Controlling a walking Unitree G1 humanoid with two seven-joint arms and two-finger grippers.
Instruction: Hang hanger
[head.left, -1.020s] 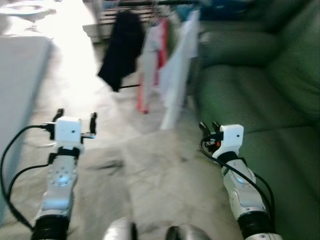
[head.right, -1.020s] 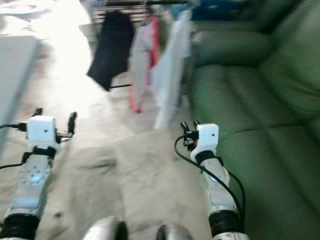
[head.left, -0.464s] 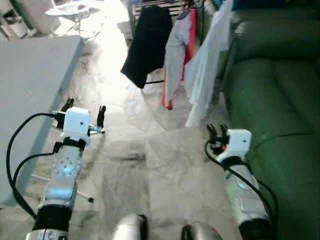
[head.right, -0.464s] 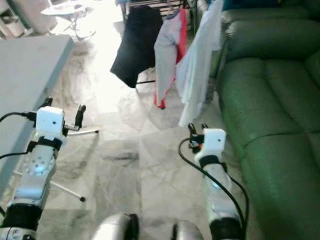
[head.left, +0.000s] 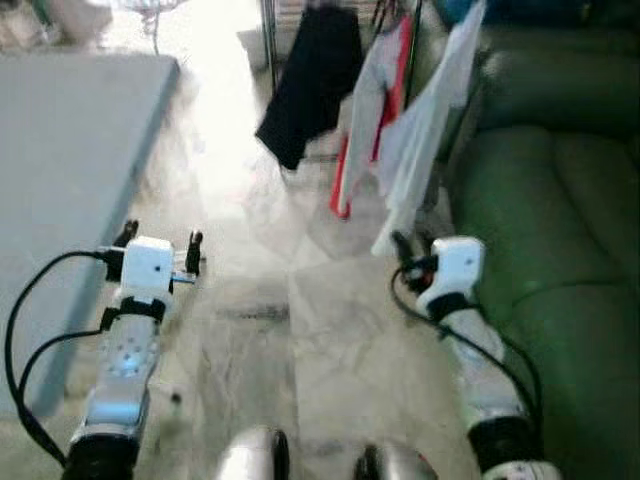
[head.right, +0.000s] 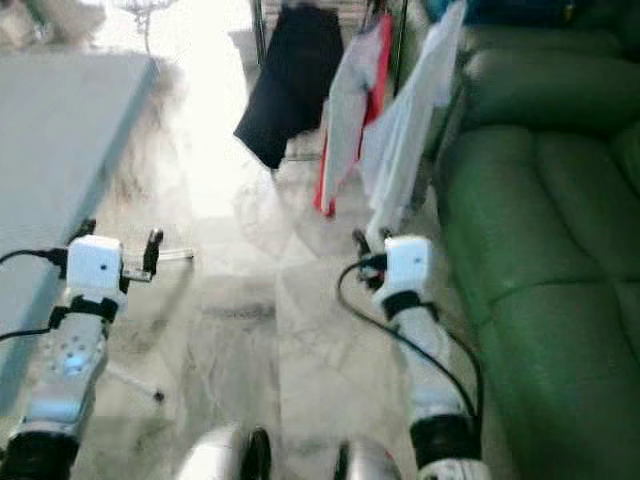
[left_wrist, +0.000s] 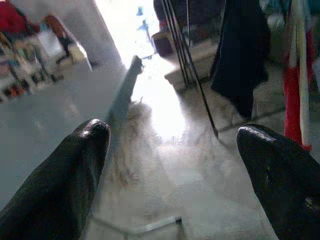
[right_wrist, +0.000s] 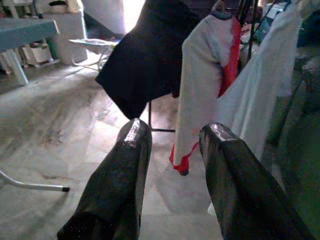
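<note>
A clothes rack (head.left: 270, 40) stands ahead at the far end of the floor. A black garment (head.left: 315, 80), a white and red top (head.left: 362, 120) and a white shirt (head.left: 425, 140) hang from it. I cannot make out a separate hanger. My left gripper (head.left: 161, 236) is held up over the floor beside the grey table, wide open with nothing between its fingers (left_wrist: 60, 180). My right gripper (head.left: 411, 243) is raised just short of the white shirt's hem, its fingers (right_wrist: 125, 170) a narrow gap apart and holding nothing.
A grey table (head.left: 60, 180) fills the left side, with a thin metal leg (head.right: 175, 255) low on the floor. A green sofa (head.left: 560, 220) runs along the right. Marble floor (head.left: 300, 330) lies between them up to the rack.
The whole picture has shifted and blurred as the camera moved; the rack sits a little nearer. Both arms keep the same raised pose and finger spacing.
</note>
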